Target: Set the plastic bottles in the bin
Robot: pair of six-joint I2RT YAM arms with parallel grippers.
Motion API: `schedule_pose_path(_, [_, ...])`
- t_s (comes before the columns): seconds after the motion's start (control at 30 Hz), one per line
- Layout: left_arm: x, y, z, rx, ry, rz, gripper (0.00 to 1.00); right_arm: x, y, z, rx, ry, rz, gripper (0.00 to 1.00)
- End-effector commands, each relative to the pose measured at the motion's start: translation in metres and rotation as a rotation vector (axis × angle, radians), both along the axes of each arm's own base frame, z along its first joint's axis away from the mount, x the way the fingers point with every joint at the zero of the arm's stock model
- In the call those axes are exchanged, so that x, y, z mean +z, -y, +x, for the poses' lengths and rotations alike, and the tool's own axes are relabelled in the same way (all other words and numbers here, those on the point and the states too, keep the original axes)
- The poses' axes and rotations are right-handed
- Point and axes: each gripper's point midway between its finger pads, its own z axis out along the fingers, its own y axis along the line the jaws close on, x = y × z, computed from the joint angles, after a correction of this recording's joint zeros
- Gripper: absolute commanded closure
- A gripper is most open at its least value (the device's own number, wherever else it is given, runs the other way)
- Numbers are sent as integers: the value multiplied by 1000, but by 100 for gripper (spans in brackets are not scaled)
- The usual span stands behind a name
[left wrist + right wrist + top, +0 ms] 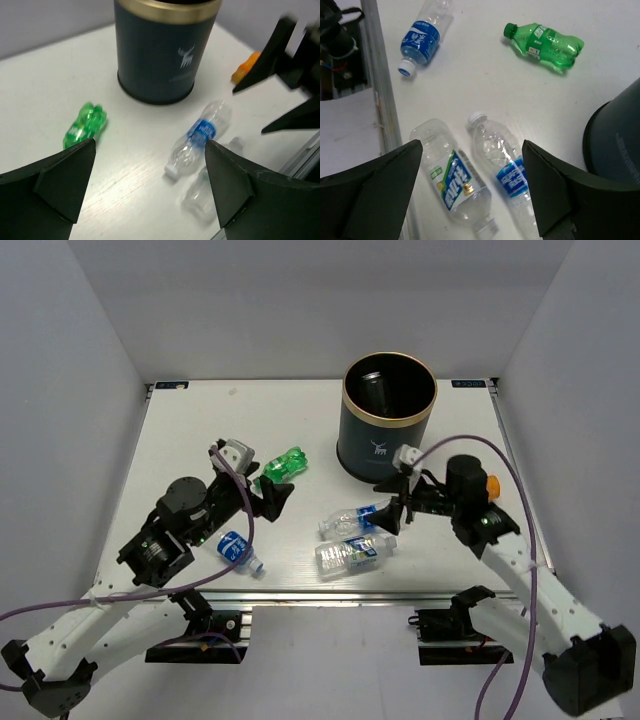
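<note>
While both pairs of jaws stand spread wide and grasp nothing, five bottles lie on their sides on the table (200, 430), all outside the bin (388, 418), which stands upright toward the far right.

From above, the left gripper (277, 494) hangs just in front of the green bottle (283, 467). Its wrist view shows the green bottle (85, 124) just beyond the tip of one finger (60, 180), not between the jaws; mostly bare table lies between them. The capped end of the blue-label bottle (200, 137) comes close to the other finger (235, 185), with the white-label bottle (205, 192) blurred just beside it. The bin (160, 50) rises behind, and the orange bottle (245, 67) shows at far right.

The right gripper (390, 515) sits at the right end of the blue-label bottle (352, 521), and the white-label bottle (352, 553) lies alongside, nearer the table's front edge. In the right wrist view both the blue-label bottle (505, 170) and the white-label bottle (452, 177) lie side by side in the gap between the spread fingers (375, 190), caps pointing opposite ways; I cannot tell whether the fingers touch either.

The orange bottle (491, 483) is mostly hidden behind the right arm. A fifth bottle (236, 550) lies beside the left arm, near the front edge.
</note>
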Motion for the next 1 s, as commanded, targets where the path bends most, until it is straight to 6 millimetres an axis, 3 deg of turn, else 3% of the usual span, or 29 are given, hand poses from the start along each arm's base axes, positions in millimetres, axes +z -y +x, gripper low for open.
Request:
schedule_pose_path(0.0, [-38,-14,-3,44,-64,76,0,-12,1,11,33,58,-267,13])
schedule_pose_path(0.03, [-45,-15,-4,42,-66,91,0,-17,-12,-1,128,134,-316,10])
schedule_pose_path(0.13, [-45,-18,-9,29,-61,102,0,-35,-14,-8,198,210,-436,10])
schedule_pose_path(0.27, [-44,-33,-12,61,-40,95,0,-64,-2,-10,247,277,-604,15])
schedule_pose_path(0.37, [-48,-35,-17,49,-41,94,0,-73,2,-14,277,321,-663,17])
schedule_pose_path(0.57, [-48,-43,-21,68,-32,88,0,-86,-5,-29,386,352,-696,13])
schedule_pose_path(0.77, [-56,-50,-18,109,-55,106,0,-133,-10,-33,481,281,-830,12])
schedule_pose_path(0.97, [-59,-47,-18,100,-62,111,0,-159,-10,-28,479,293,-889,12])
